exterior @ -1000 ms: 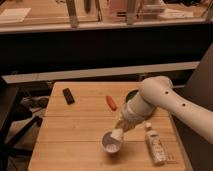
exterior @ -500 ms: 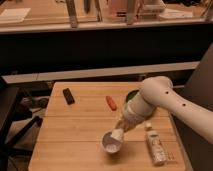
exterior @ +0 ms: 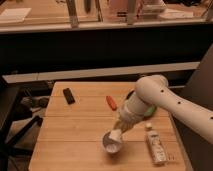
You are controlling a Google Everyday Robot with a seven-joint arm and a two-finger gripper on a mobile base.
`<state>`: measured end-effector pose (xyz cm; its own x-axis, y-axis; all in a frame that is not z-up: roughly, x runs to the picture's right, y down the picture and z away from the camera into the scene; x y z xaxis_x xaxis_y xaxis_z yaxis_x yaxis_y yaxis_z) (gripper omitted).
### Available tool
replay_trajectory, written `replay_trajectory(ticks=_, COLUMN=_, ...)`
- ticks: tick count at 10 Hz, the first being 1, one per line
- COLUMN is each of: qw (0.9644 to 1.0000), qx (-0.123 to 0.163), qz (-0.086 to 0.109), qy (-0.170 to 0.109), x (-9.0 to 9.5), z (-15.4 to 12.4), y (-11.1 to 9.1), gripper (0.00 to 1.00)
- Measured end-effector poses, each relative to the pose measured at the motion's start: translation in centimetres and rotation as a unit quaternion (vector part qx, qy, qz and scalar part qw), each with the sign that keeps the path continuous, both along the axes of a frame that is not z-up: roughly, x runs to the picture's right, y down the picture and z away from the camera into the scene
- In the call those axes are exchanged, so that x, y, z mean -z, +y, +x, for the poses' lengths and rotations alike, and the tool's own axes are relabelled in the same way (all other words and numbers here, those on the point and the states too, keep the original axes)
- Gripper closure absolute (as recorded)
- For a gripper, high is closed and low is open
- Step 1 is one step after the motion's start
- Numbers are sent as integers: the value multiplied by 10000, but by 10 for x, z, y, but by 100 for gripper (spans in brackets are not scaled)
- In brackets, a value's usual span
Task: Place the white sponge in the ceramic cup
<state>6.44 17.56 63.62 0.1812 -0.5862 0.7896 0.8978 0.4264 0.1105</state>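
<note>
Wooden table (exterior: 75, 130): ceramic cup (exterior: 112, 143), bottle (exterior: 156, 146), gripper (exterior: 119, 134) above.

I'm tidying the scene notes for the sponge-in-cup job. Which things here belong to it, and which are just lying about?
Belongs to the job:
- white sponge, at the cup's mouth
- ceramic cup, front of the wooden table
- gripper, right above the cup

Lying about:
- black object, back left
- orange object
- white bottle, lying at right
- green object, behind the arm

The white sponge (exterior: 116, 136) sits at the ceramic cup's (exterior: 108, 145) rim, beneath the gripper (exterior: 120, 128), near the table's front.
</note>
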Motion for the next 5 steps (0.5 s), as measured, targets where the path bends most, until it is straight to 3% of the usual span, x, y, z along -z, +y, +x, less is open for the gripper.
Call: replay_trajectory(ticks=5, qw=9995, qx=140, qz=-282, qy=-103, x=-10, z=-7, y=20, gripper=96)
